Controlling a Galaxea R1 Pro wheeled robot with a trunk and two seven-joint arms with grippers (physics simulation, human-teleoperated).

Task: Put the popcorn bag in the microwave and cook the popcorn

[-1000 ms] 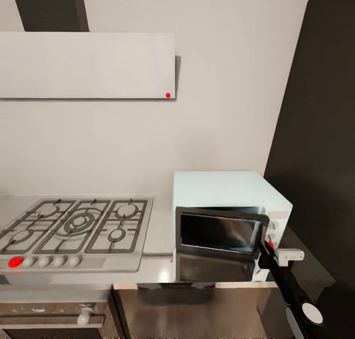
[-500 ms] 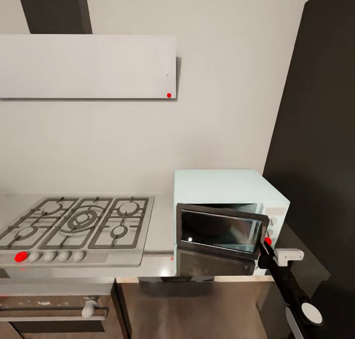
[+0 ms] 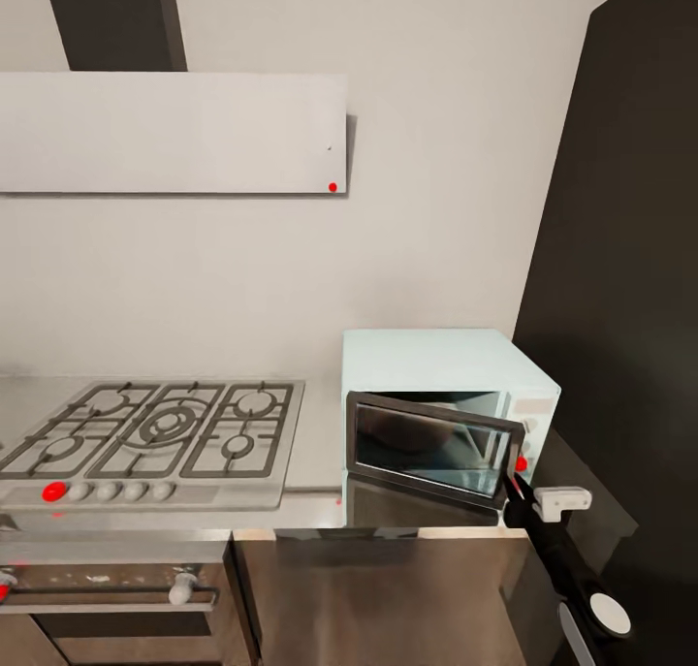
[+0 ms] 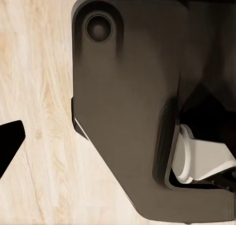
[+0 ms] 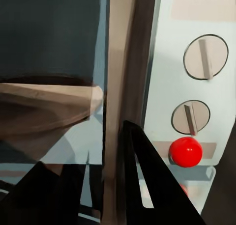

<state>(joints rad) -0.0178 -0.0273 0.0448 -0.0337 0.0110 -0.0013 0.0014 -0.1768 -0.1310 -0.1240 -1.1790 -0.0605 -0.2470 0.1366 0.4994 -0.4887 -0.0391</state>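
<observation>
The boxy mint-blue microwave stands on the brushed-steel surface right of the grated gas hob, its dark glass door ajar, the right claw at the door's edge, grip state hidden.

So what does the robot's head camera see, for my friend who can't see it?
A mint-blue microwave sits on a steel countertop, its dark door partly open, with the right gripper at the door's edge. A gas hob lies beside it.
</observation>
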